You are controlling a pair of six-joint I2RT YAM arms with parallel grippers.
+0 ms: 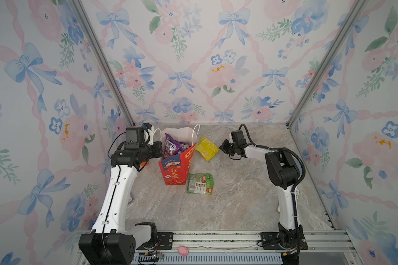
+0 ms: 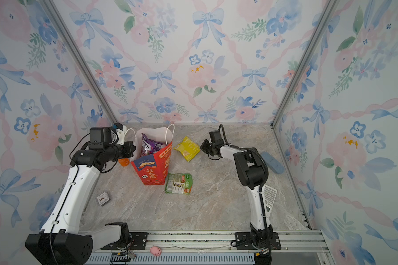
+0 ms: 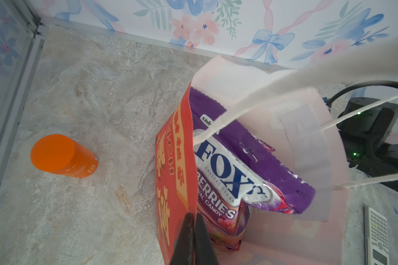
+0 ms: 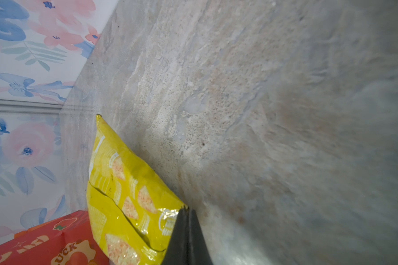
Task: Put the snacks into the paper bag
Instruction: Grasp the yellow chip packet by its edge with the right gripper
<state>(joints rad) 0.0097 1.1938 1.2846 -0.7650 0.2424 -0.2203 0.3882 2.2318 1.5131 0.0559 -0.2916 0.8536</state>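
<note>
- Left jaws are pressed together on the rim of the paper bag;
- the bag is stood upright on the worktop, purple packet inside;
- green packet is laid beside it;
- yellow packet is pinched at a corner by the right jaws.

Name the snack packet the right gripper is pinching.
The glossy yellow packet, by its corner; the green packet lies untouched, the purple one sits in the red paper bag.

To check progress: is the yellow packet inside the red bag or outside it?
Outside. The yellow packet lies on the table beside the red bag; the right fingers are shut on its corner.
</note>
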